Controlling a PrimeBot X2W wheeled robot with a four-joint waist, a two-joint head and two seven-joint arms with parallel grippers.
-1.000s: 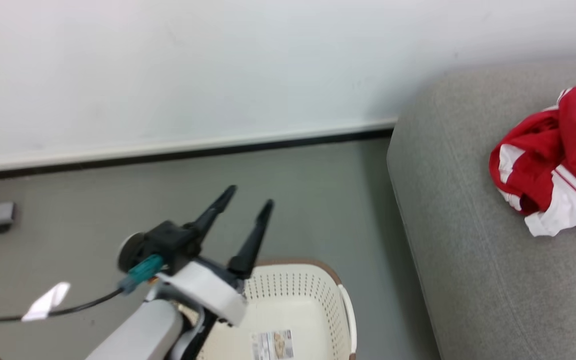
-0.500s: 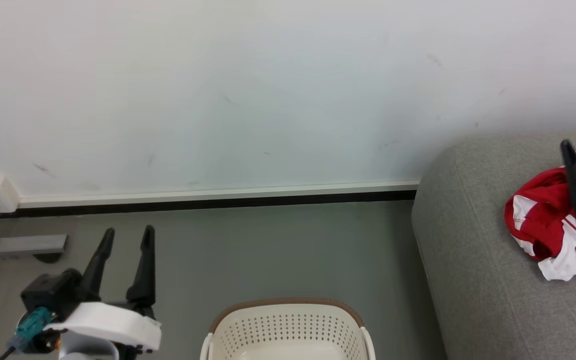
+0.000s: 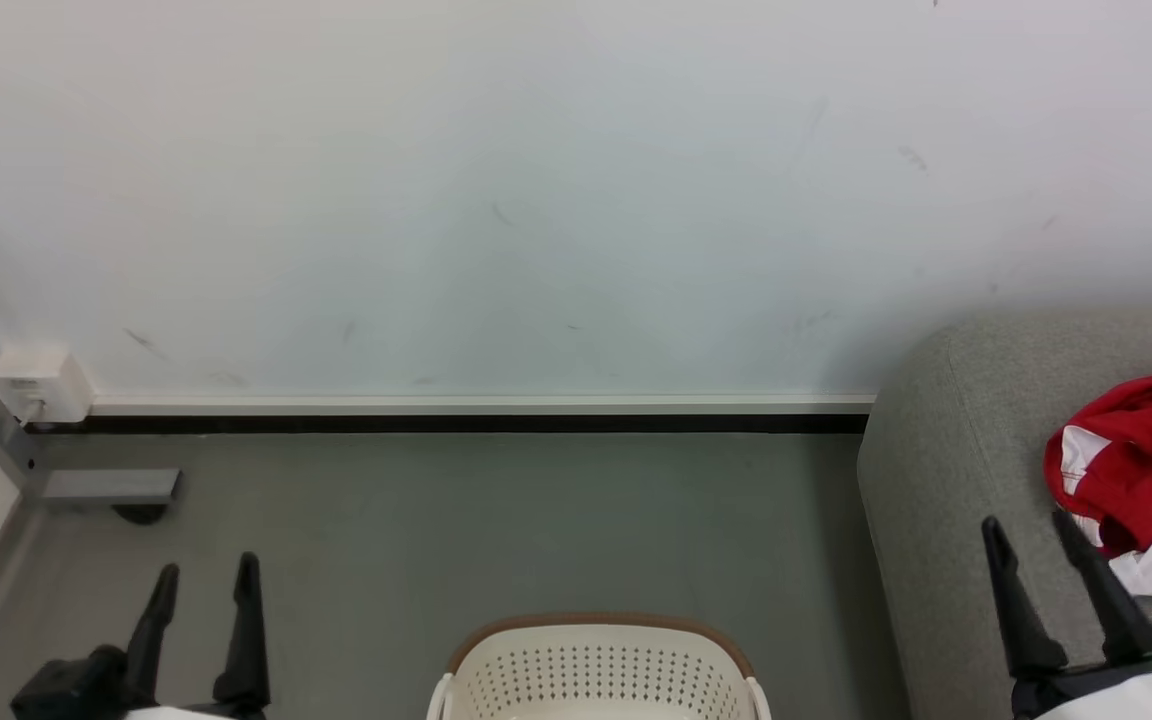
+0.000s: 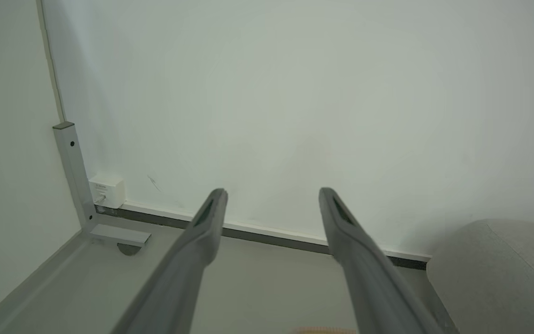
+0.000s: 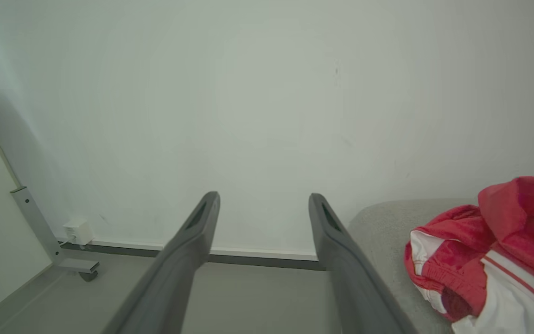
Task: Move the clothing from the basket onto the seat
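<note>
You see the basket [image 3: 601,665] cut off at the head view's bottom edge, its floor hidden. The clothing [image 3: 1136,470] lies bunched on the seat [image 3: 936,520], cropped at right, with no clear long axis. The right wrist view shows its white stripes. Your left gripper [image 3: 208,565] and right gripper [image 3: 1024,520] stand spread apart, both empty.

Crumpled red-and-white clothing [image 3: 1126,455] lay on the grey seat [image 3: 936,500] near its rounded end; the cream basket [image 3: 596,668] stood beside it.
</note>
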